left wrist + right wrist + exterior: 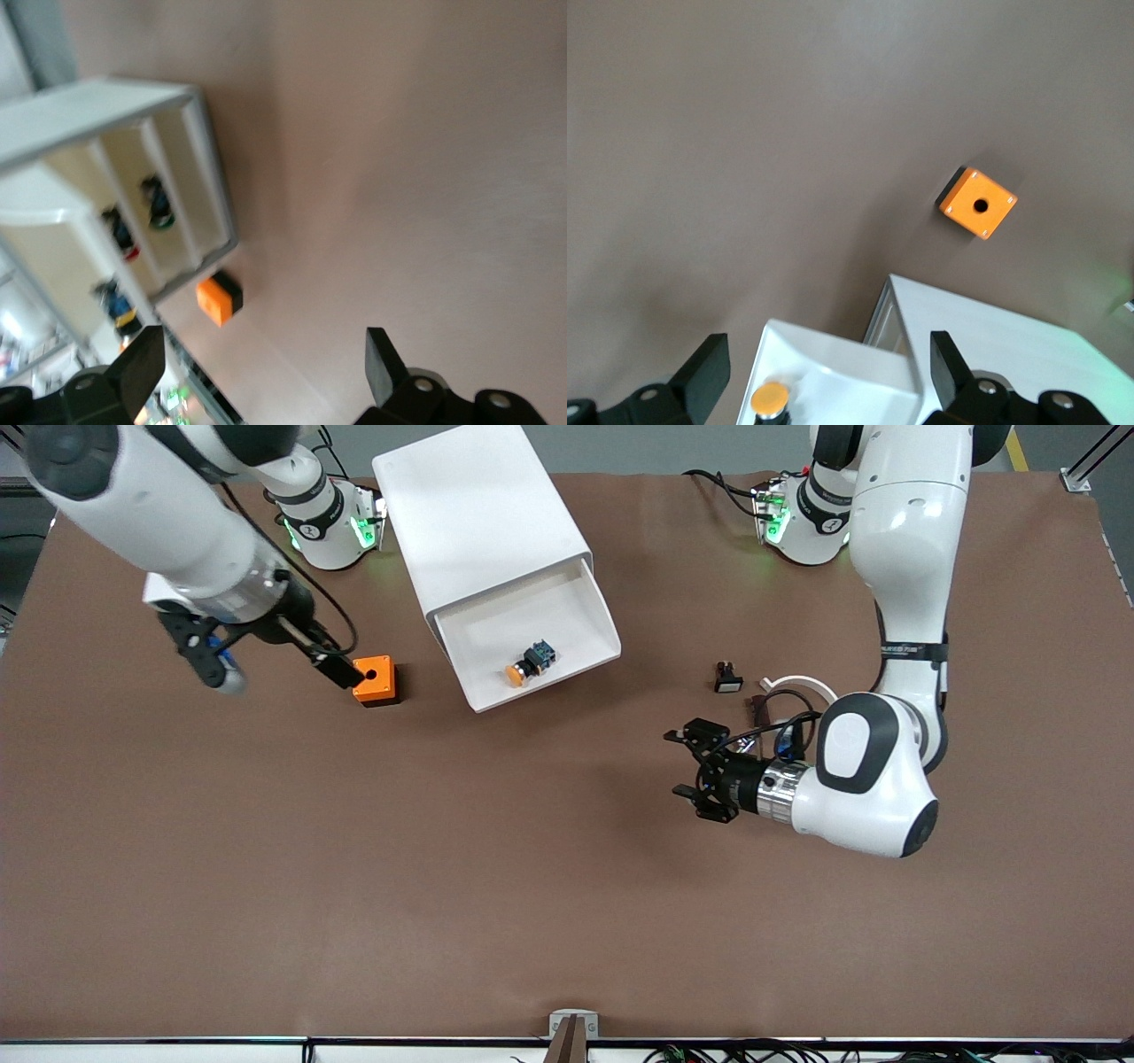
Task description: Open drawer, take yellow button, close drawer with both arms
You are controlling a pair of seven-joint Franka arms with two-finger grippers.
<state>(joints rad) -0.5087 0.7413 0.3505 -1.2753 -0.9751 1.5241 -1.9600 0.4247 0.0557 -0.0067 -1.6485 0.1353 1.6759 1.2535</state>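
Near the worktop's edge where the arm bases stand, the tall white cabinet (483, 509) rises, and its top drawer (532, 642) is pulled out toward the front camera. That drawer is a shallow white plastic tray with a curved front lip. Lying on its floor, on its side, is the button (530, 664): a tiny piece with a round orange cap, a black body and a blue rear part, the cap pointing toward the right arm's end. In the right wrist view the orange cap (770, 397) shows inside the drawer's white rim (833, 350).

Lower drawers seen in the left wrist view hold other small dark pieces whose details cannot be made out.

On the bare brown worktop (443, 886), toward the right arm's end from the drawer, sits an orange cube (375, 680) with a round hole in its top face. Toward the left arm's end lies a small black piece with a white face (727, 677).

No brand names or readable writing can be made out anywhere.

The right gripper (266, 657) hangs high above the worktop, fingers spread and holding nothing. The left gripper (689, 763) hovers low over bare worktop, nearer the left arm's end than the drawer is, its fingers spread apart and empty.
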